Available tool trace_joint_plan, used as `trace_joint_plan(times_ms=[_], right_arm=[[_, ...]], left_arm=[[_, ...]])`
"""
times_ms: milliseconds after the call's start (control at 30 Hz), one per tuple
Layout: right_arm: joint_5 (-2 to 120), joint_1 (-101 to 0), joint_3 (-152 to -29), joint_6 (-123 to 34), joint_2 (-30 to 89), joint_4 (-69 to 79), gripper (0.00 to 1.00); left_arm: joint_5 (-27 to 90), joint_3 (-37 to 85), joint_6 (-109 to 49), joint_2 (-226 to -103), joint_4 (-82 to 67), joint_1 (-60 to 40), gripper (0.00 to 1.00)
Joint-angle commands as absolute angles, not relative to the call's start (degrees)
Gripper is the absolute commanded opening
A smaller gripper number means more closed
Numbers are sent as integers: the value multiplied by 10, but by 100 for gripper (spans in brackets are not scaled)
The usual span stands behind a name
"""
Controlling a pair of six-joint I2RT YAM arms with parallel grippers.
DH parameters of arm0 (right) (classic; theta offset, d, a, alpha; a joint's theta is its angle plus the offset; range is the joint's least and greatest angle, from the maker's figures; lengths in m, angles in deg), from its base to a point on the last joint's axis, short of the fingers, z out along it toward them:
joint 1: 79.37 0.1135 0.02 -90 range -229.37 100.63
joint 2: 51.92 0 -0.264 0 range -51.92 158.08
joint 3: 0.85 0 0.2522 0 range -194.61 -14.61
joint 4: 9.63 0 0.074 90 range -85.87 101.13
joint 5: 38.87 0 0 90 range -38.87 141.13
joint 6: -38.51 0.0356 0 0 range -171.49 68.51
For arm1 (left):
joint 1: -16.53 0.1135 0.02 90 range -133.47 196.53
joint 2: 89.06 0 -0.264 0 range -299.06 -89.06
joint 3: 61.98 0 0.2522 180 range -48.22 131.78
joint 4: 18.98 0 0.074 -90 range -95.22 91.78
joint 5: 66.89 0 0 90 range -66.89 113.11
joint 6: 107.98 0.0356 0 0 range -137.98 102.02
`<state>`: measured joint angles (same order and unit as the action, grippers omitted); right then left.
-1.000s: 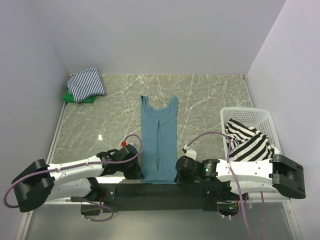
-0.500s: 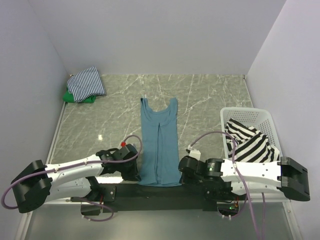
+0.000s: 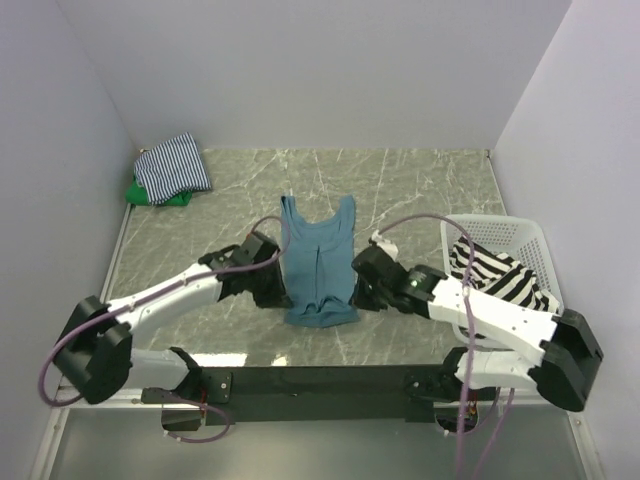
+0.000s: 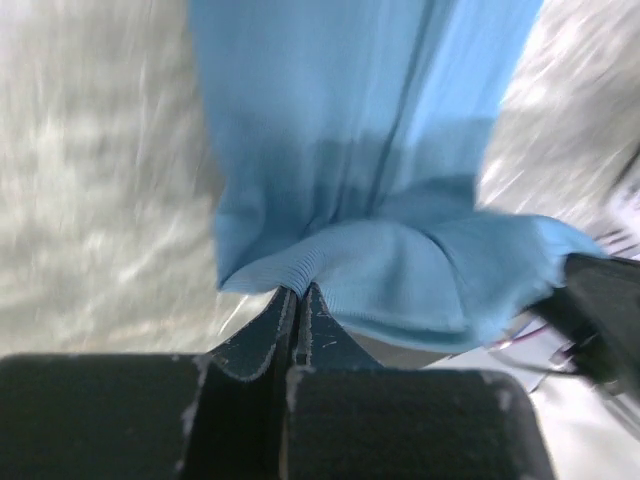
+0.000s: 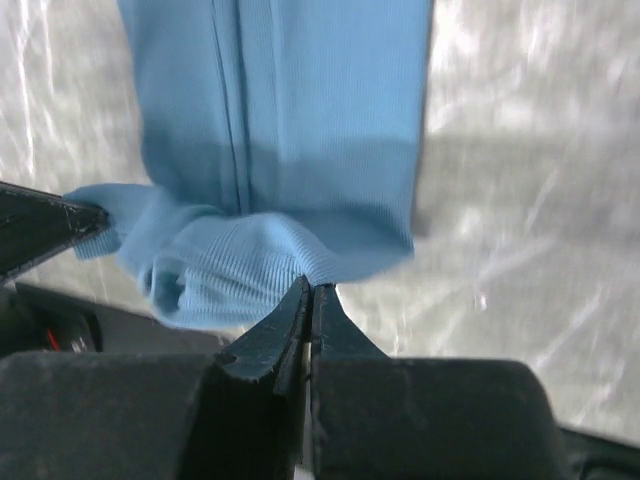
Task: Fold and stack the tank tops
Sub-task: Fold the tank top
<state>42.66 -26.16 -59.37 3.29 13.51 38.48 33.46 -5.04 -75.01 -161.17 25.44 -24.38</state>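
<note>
The teal-blue tank top lies in the middle of the table, straps at the far end, its near hem lifted and curled over itself. My left gripper is shut on the hem's left corner. My right gripper is shut on the hem's right corner. The thin navy-white striped top lies folded on the green top at the far left corner. The bold black-white striped top sits in the white basket at the right.
Grey marble table top with walls on three sides. A black strip runs along the near edge between the arm bases. Purple cables loop off both arms.
Both grippers have carried the teal top's near hem away from the table's front edge toward the straps, folding the lower part up over the body. The arms have stretched forward.
</note>
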Motion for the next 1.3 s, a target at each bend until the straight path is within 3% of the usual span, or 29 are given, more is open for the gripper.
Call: trace_joint_plan(times_ms=[0, 433, 1000, 1067, 1100, 1133, 1200, 1267], right_arm=[[441, -312, -649, -51, 192, 342, 0], [491, -454, -860, -145, 408, 312, 0], [510, -500, -911, -164, 508, 303, 1], [510, -503, -913, -166, 514, 302, 23], [510, -504, -913, -165, 513, 301, 32], [510, -506, -911, -164, 512, 299, 42], [510, -511, -908, -163, 504, 292, 47], [508, -512, -909, -166, 493, 293, 50]], left_arm=[[353, 17, -700, -1654, 233, -201, 1], [404, 184, -669, -1880, 176, -78, 1], [432, 228, -675, -1933, 152, -30, 1], [437, 217, -677, -1933, 138, -25, 9], [438, 214, -679, -1929, 132, -24, 23], [439, 207, -681, -1925, 125, -23, 28], [437, 199, -685, -1913, 103, -20, 42], [434, 189, -684, -1892, 94, -17, 47]])
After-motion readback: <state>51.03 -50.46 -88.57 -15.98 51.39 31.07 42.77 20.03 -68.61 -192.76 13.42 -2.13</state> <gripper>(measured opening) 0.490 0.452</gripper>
